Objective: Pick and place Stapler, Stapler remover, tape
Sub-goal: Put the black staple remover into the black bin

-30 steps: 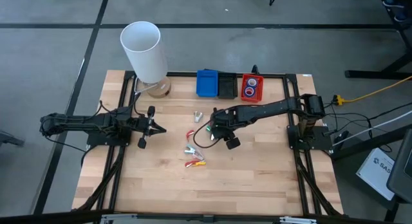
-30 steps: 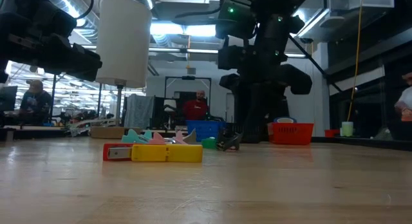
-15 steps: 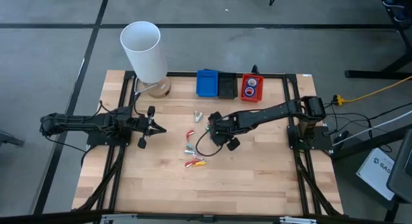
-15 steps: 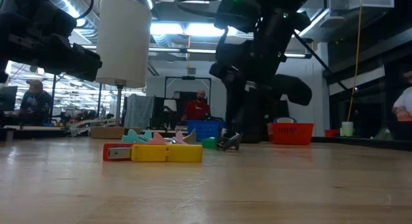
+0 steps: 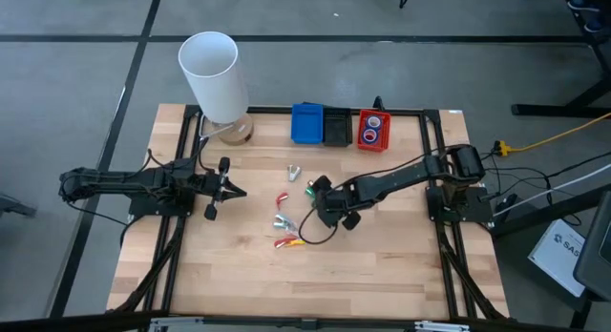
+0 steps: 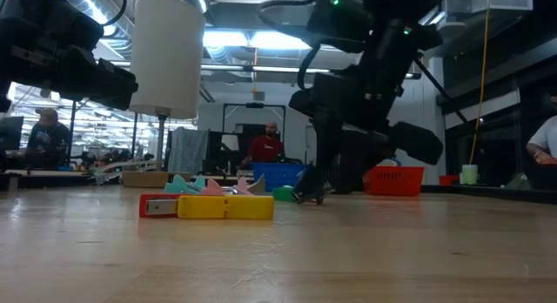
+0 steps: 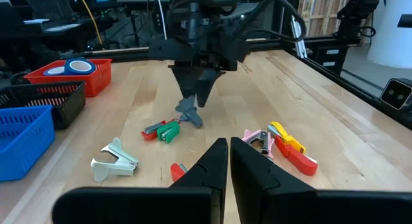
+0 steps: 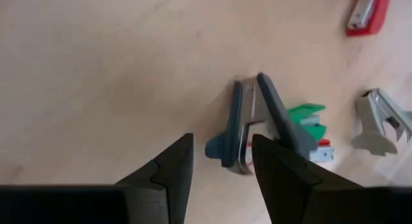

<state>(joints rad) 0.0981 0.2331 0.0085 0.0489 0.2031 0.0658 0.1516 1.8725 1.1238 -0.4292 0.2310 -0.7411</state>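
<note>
Near the table's middle, the right gripper (image 8: 220, 161) is hanging over a grey-blue staple remover (image 8: 248, 124), fingers apart and gripping nothing. At the left, the left gripper (image 7: 228, 161) is waiting, fingers together. Two blue tape rolls (image 5: 373, 130) are sitting in the far red basket (image 5: 373, 145).

Even overhead light; backlit, dim low view

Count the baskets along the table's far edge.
3. They stand in a row at the far edge: the blue basket nearest the left arm's side, the black basket in the middle, and the red basket nearest the right arm's side. Nothing appears to hide another one.
</note>
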